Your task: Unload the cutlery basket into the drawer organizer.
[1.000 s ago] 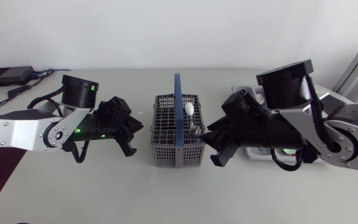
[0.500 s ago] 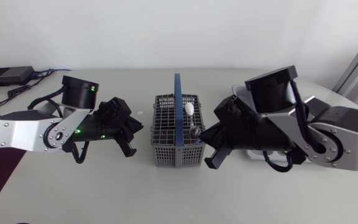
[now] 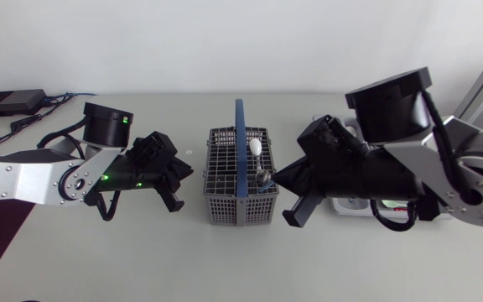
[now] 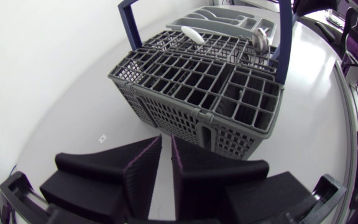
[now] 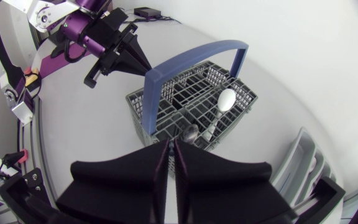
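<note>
- Cutlery basket (image 3: 240, 186), grey mesh with an upright blue handle, stands mid-table on the pale grey table (image 3: 225, 260).
- Right gripper (image 5: 171, 143), fingers nearly together on a thin blue stick, hangs just right of the basket; its arm covers most of the drawer organizer (image 4: 219, 20) further right.
- Left gripper (image 4: 166, 138), narrow and empty, sits near the basket's left.
- White spoon (image 3: 257, 148) and metal utensil (image 3: 263, 178) stand in the basket's right side.

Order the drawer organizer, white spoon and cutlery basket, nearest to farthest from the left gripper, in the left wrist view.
1. cutlery basket, just ahead of the left gripper.
2. white spoon, in its far side.
3. drawer organizer, beyond the basket.
</note>
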Controlling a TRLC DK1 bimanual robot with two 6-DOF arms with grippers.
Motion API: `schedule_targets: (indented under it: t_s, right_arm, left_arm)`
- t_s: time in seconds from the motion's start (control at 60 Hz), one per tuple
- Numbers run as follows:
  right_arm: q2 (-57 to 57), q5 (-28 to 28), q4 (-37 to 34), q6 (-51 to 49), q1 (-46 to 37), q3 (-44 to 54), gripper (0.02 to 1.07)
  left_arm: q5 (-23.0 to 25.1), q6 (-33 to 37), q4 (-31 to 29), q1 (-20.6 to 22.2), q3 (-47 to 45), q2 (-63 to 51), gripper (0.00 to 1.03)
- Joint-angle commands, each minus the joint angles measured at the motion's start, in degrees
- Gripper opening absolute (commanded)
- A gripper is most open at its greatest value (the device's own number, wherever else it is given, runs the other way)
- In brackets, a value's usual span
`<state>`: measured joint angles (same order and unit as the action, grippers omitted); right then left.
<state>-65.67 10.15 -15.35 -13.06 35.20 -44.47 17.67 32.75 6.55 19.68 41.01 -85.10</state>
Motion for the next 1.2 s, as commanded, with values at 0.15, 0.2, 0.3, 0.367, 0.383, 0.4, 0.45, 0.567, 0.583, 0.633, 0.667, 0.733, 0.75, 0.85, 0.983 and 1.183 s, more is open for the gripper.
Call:
schedule_targets:
  t_s: [0.15,0.2,0.3,0.367,0.383,0.4,0.45,0.567,0.583,0.633,0.667,0.733,0.75,0.85,0.983,1.183]
  right_arm:
    - [6.8,-0.7,-8.7,1.5,0.4,-6.4,0.08]
    - [8.2,-0.7,-10.7,1.5,0.4,-7.4,0.08]
    - [11.0,-0.7,-15.3,1.6,0.3,-9.8,0.08]
    - [13.2,-0.8,-18.7,1.6,-0.2,-11.8,0.08]
    - [13.5,-0.8,-19.3,1.6,-0.3,-12.2,0.08]
    - [14.0,-0.8,-20.1,1.6,-0.6,-12.7,0.08]
    - [15.0,-0.9,-22.1,1.5,-1.2,-13.8,0.08]
    - [17.7,-0.9,-26.0,0.5,-3.6,-15.2,0.08]
    - [17.9,-0.9,-26.4,0.4,-3.9,-15.2,0.08]
    - [19.0,-0.9,-28.1,-0.3,-5.6,-15.3,0.08]
    - [19.4,-0.8,-28.7,-0.7,-6.5,-15.4,0.08]
    - [20.3,-0.6,-30.4,-1.6,-9.0,-15.8,0.08]
    - [20.5,-0.5,-30.8,-1.7,-9.5,-16.0,0.08]
    - [20.5,-0.5,-33.2,-3.2,-13.4,-17.0,0.08]
    - [17.2,-0.5,-34.6,-5.0,-18.7,-17.4,0.08]
    - [9.2,0.5,-35.2,-8.1,-25.8,-17.8,0.08]
  left_arm:
    - [0.3,-0.1,0.8,-0.3,-1.8,0.5,0.30]
    - [0.3,0.0,0.8,-0.5,-1.8,0.5,0.30]
    - [0.3,0.1,0.8,-0.6,-1.8,0.7,0.30]
    - [0.3,0.1,0.8,-0.5,-2.0,1.0,0.30]
    - [0.3,0.1,0.8,-0.5,-2.0,1.1,0.30]
    - [0.3,0.1,0.8,-0.5,-2.0,1.1,0.30]
    - [0.3,0.2,0.8,-0.5,-2.1,1.2,0.30]
    - [0.3,0.4,0.8,-0.4,-2.3,1.3,0.30]
    - [0.3,0.4,0.8,-0.5,-2.3,1.4,0.30]
    - [0.3,0.5,0.8,-0.4,-2.3,1.6,0.30]
    - [0.3,0.5,0.7,-0.4,-2.3,1.7,0.30]
    - [0.3,0.6,0.7,-0.3,-2.3,1.8,0.30]
    - [0.3,0.6,0.7,-0.3,-2.3,1.9,0.30]
    - [0.3,0.6,0.7,-0.3,-2.3,2.0,0.30]
    - [0.3,0.7,0.7,-0.1,-2.3,2.2,0.30]
    - [0.3,0.7,0.6,0.3,-2.5,2.2,0.30]
